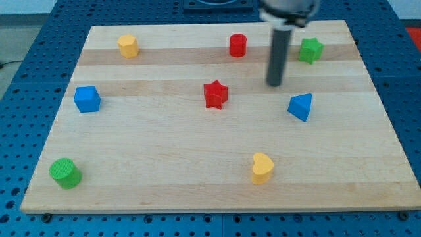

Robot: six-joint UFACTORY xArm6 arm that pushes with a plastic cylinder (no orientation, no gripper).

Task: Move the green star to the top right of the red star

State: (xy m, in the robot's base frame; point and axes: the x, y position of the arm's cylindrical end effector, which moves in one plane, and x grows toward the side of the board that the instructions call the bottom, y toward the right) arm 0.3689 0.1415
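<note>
green star lies toward the view's upper right of the red star, well apart. my tip is moving between them, nearer the green star, touching no block and holding nothing.

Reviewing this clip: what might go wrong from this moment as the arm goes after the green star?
My tip is left of and below the green star; pushing from here would likely drive it toward the board's top-right edge, away from the red star. Circling behind it leaves little room there. A leftward push may overshoot into the red cylinder.
</note>
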